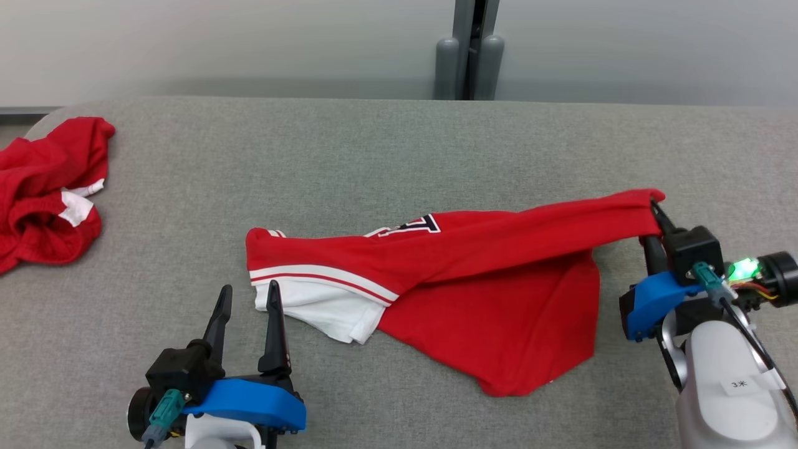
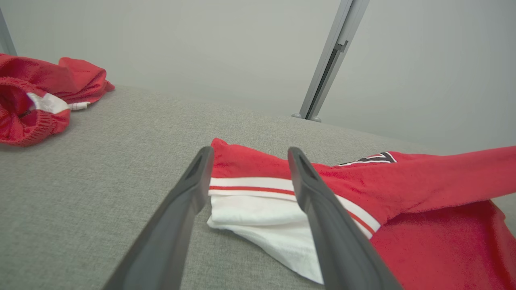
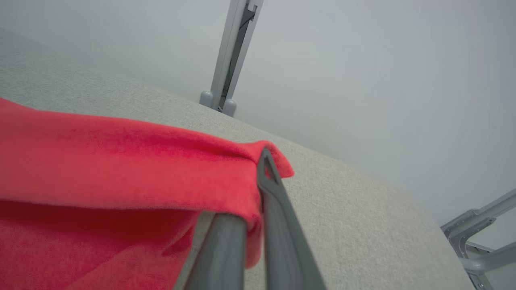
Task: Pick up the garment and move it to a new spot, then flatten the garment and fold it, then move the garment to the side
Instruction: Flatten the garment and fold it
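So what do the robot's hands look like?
The left gripper and right gripper each have two long, pointy dark fingers and a blue bracket. Teal plugs hold cables. The right forearm is white with a label; a green light glows nearby.

The second red garment (image 1: 50, 187) is cut off by the left edge of the head view. On the garment (image 1: 486, 280), a fold covers most of the printed lettering (image 1: 411, 226), leaving it unreadable. In the right wrist view, cloth hides one fingertip of the right claw (image 1: 653, 211).
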Robot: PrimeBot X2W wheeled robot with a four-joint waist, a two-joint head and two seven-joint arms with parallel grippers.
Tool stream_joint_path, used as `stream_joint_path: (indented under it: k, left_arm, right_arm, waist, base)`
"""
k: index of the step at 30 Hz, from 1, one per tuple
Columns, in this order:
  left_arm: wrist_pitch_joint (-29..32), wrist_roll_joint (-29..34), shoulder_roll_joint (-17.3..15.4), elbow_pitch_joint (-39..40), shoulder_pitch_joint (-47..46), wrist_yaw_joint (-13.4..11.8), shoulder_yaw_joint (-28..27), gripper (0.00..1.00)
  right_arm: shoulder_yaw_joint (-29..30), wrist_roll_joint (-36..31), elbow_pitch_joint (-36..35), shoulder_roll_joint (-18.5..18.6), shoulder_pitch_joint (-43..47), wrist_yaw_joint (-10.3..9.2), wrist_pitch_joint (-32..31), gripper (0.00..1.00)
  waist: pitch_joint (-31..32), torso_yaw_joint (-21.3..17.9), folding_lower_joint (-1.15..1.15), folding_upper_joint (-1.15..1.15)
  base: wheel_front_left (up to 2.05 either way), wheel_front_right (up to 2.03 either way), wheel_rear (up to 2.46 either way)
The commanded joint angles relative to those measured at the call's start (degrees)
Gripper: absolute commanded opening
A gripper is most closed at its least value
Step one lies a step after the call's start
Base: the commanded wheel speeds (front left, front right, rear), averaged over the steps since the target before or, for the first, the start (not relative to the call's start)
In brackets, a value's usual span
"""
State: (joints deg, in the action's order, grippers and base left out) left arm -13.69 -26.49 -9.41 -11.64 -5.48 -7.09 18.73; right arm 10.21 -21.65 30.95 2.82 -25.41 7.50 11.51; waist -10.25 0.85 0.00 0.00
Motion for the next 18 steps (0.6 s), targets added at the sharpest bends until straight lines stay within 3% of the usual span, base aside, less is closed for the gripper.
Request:
stream_joint_path:
  k: [1, 5, 8, 11, 18]
  left_arm:
    - [-0.17, 0.10, -0.19, 0.22, 0.20, -0.26, 0.09, 1.00]
    - [-0.23, -0.09, -0.24, 0.49, 0.54, -0.48, 0.29, 1.00]
    - [-0.31, -0.18, -0.43, 0.66, 0.73, -0.61, 0.09, 1.00]
    - [-0.41, -0.47, -0.73, 0.92, 1.05, -0.69, -0.30, 1.00]
    - [-0.36, -0.61, -1.26, 1.10, 0.43, -0.64, -0.39, 1.00]
  right_arm:
    - [-0.26, -1.53, -3.78, 0.14, 1.99, -0.01, -1.71, 0.00]
    - [-3.61, -4.22, -14.87, 1.68, 9.53, -0.01, -8.36, 0.00]
    - [-5.14, -4.51, -19.42, 2.55, 14.06, -0.01, -11.71, 0.00]
    - [-7.95, -2.09, -24.97, 2.33, 21.05, -0.01, -16.12, 0.00]
    - [-13.86, 5.28, -27.47, 1.56, 30.20, -0.01, -19.82, 0.03]
  waist:
    - [0.46, -0.54, 0.00, 0.00]
    - [0.72, -1.28, 0.00, 0.00]
    - [0.65, -1.68, 0.00, 0.00]
    - [0.52, -2.36, 0.00, 0.00]
    - [0.66, -3.82, 0.00, 0.00]
  base:
    - [0.00, 0.00, 0.00]
    - [0.00, 0.00, 0.00]
    - [0.00, 0.00, 0.00]
    - [0.00, 0.00, 0.00]
    - [0.00, 0.00, 0.00]
